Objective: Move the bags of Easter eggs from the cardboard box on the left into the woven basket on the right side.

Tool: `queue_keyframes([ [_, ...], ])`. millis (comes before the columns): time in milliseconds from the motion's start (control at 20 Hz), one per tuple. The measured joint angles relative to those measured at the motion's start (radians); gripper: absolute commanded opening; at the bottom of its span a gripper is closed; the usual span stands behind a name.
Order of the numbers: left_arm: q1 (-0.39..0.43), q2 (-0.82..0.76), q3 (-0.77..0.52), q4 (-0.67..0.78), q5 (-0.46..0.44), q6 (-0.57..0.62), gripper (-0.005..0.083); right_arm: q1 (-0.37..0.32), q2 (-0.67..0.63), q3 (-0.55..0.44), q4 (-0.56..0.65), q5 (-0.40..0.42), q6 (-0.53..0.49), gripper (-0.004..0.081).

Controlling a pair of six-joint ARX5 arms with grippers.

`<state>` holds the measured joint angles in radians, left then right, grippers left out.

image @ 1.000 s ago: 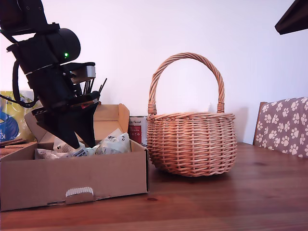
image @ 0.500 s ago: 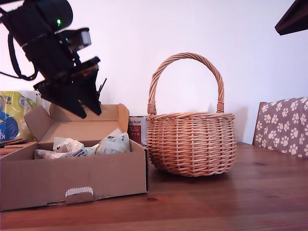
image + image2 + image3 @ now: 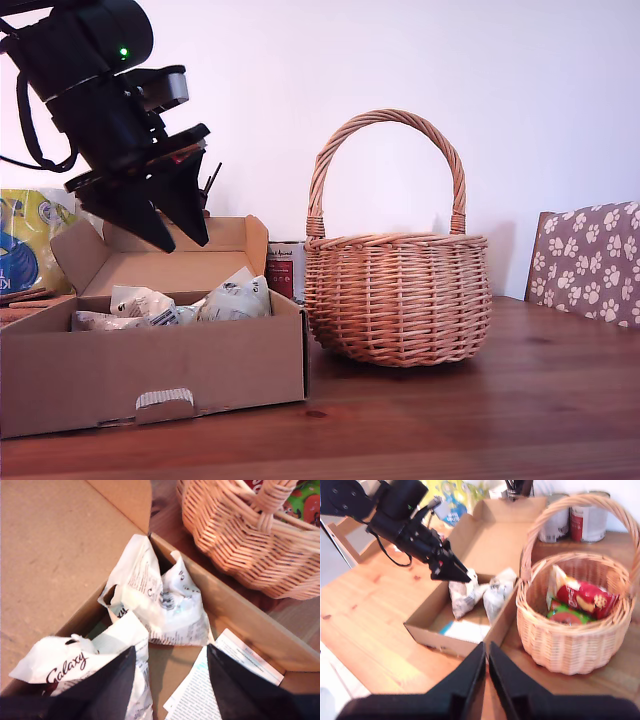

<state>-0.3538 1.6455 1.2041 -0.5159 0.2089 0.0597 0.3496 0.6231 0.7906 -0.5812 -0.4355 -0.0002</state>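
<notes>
- You have a plain white wall (image 3: 400, 60) behind the scene, evenly lit.
- You work on a reddish-brown wooden table (image 3: 480, 420), grain visible.
- At the exterior view's right, you see a chair cushion (image 3: 590, 260), brown with pale paw prints.

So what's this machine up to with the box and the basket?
It is moving bags of Easter eggs from the cardboard box to the woven basket. Right now my first tool hangs open and empty above the box, where at least two bags lie. My second tool is shut, holding nothing, high over the table's front edge. The basket already holds a few colourful packets.
</notes>
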Motion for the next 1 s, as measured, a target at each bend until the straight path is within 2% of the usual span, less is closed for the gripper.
queue_keyframes([
  [50, 0.0, 0.0, 0.0, -0.013, -0.04, -0.012, 0.0776, 0.0, 0.014, 0.0, -0.005, 0.0, 0.0, -0.0012],
  [250, -0.02, 0.0, 0.0, -0.089, -0.23, -0.031, 0.0783, 0.0, 0.066, 0.0, -0.01, 0.0, 0.0, -0.0012],
  [500, -0.023, 0.019, 0.0, -0.027, -0.242, -0.031, 0.0783, 0.0, 0.091, 0.0, -0.005, -0.001, 0.0, -0.0012],
  [1000, -0.031, 0.19, 0.0, 0.017, -0.242, -0.05, 0.0783, 0.0, 0.103, 0.0, -0.001, -0.002, -0.033, -0.0011],
])
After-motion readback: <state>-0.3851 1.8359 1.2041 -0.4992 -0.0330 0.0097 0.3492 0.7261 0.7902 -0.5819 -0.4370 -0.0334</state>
